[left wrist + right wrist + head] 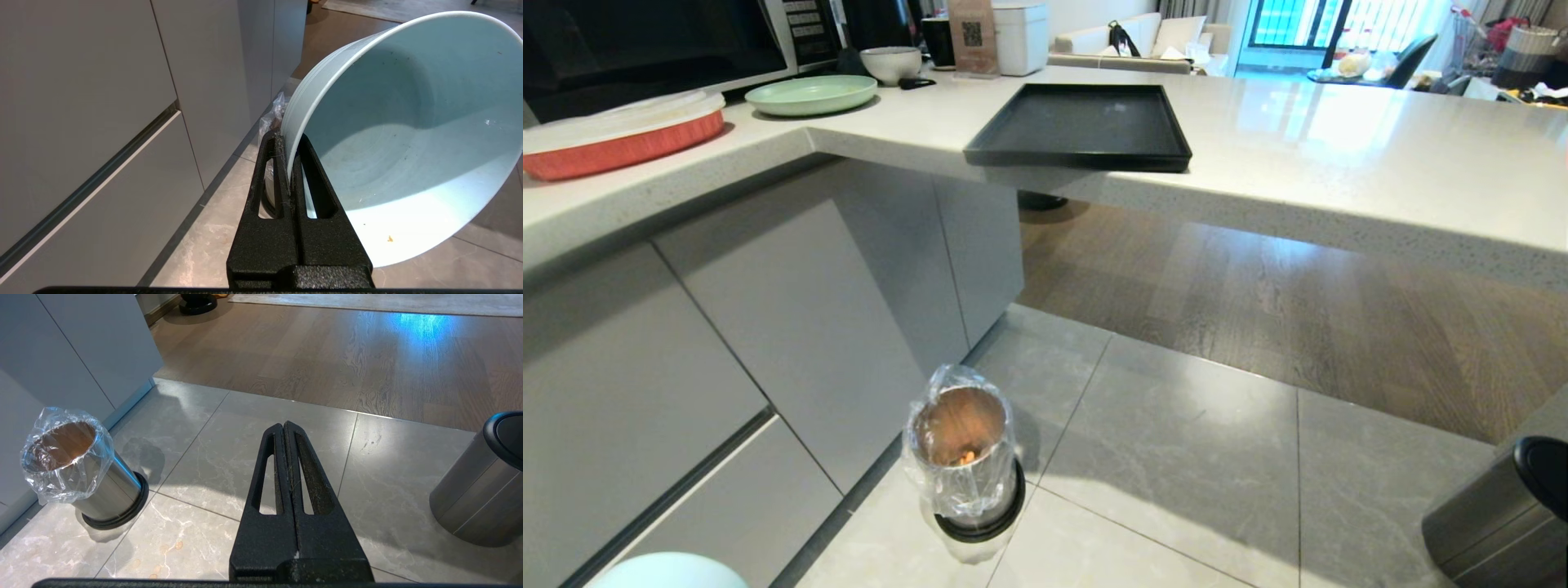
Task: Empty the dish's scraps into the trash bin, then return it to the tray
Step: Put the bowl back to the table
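Observation:
My left gripper (288, 139) is shut on the rim of the dish (408, 134), a pale blue bowl tilted on its side low over the floor. Its inside is bare apart from one tiny orange crumb (390, 238). A sliver of the dish (666, 572) shows at the near left of the head view. The trash bin (964, 457) stands on the tiles by the cabinets, with orange scraps (966, 457) at its bottom; its plastic bag (274, 112) peeks out behind my left fingers. The black tray (1082, 126) lies empty on the counter, overhanging its edge. My right gripper (284, 426) is shut and empty above the tiles, right of the trash bin (69, 465).
A larger steel cylinder with a black top (1503, 506) stands on the floor at the right. Grey cabinets (768, 327) line the left. On the counter are a mint-green plate (810, 94), a speckled bowl (890, 64) and a red lidded dish (621, 135).

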{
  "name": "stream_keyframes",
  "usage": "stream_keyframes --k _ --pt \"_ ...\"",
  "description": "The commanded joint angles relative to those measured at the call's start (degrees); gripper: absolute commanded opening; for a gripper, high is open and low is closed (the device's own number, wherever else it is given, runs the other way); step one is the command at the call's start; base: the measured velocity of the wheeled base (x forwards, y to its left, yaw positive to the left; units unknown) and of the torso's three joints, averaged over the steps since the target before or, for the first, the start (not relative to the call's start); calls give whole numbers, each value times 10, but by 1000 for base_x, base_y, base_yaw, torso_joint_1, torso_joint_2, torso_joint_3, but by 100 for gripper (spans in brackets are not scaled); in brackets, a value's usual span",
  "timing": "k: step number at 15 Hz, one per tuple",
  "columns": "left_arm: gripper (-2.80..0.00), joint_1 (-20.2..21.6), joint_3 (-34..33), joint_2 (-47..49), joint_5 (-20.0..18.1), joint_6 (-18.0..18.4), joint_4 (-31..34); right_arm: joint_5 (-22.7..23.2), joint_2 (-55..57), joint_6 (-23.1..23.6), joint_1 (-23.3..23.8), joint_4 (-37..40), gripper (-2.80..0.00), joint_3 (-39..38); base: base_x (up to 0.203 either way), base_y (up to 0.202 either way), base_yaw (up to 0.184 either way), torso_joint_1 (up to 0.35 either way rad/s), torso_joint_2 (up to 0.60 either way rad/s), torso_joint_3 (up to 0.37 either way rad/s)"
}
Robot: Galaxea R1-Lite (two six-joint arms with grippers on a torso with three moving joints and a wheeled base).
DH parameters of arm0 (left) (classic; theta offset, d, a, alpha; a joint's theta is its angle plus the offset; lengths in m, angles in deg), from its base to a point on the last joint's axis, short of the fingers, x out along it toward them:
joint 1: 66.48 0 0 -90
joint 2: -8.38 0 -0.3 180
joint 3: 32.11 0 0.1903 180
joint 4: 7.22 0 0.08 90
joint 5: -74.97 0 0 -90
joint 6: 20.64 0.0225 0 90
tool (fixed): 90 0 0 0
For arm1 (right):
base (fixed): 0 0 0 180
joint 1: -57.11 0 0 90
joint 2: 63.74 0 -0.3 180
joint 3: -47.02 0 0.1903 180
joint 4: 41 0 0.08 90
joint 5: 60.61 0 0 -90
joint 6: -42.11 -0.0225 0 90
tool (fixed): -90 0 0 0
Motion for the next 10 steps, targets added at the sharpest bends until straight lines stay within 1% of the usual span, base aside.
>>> stream_keyframes --k 1,10 --pt "-280 0 0 0 0 0 0 0 0 0 0 0 -280 0 0 0 0 0 0 0" --pt "-280 0 0 0 0 -1 0 0 0 0 0 0 -280 0 0 0 0 0 0 0"
